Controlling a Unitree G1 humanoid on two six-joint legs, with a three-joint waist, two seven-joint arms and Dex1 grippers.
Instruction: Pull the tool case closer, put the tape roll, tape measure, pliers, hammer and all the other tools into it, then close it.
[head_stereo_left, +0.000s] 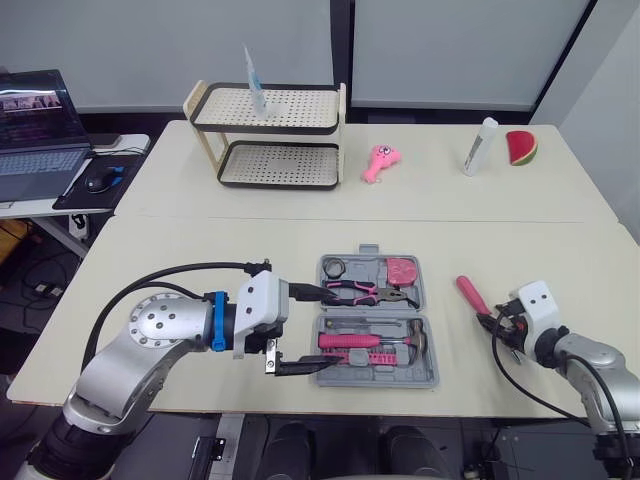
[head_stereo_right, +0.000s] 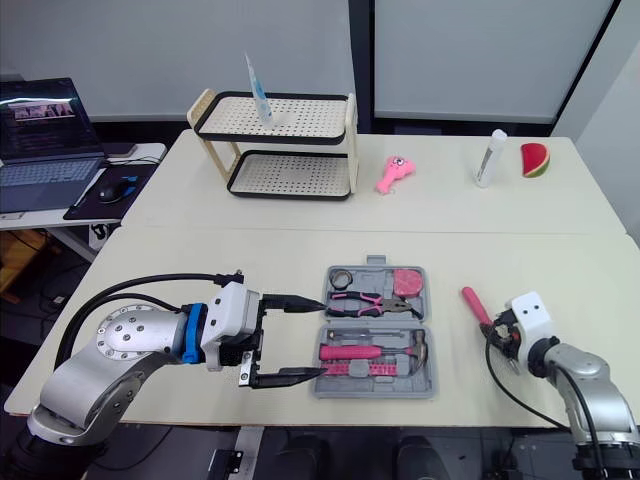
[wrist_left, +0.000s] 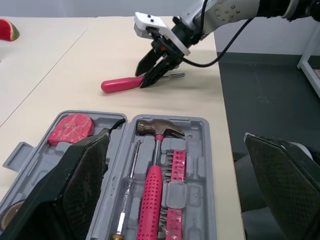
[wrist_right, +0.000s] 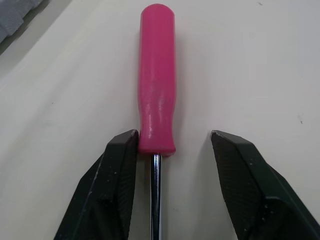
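The right tool (wrist_right: 173, 135) is held open astride the screwdriver (wrist_right: 156, 75), which lies on the bench (head_stereo_left: 200, 230) right of the open case (head_stereo_left: 432, 372), off-centre in the gap. The tool should be centred on the handle before it is closed. The left tool (head_stereo_left: 320, 330) is spread wide and empty at the case's left edge. No writing can be read.

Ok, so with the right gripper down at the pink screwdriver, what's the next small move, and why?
Probably close the right gripper on the screwdriver. The gripper is open, with a finger on either side of the tool where the pink handle meets the shaft, one of them close against the handle. The screwdriver lies flat on the table, outside the open tool case.
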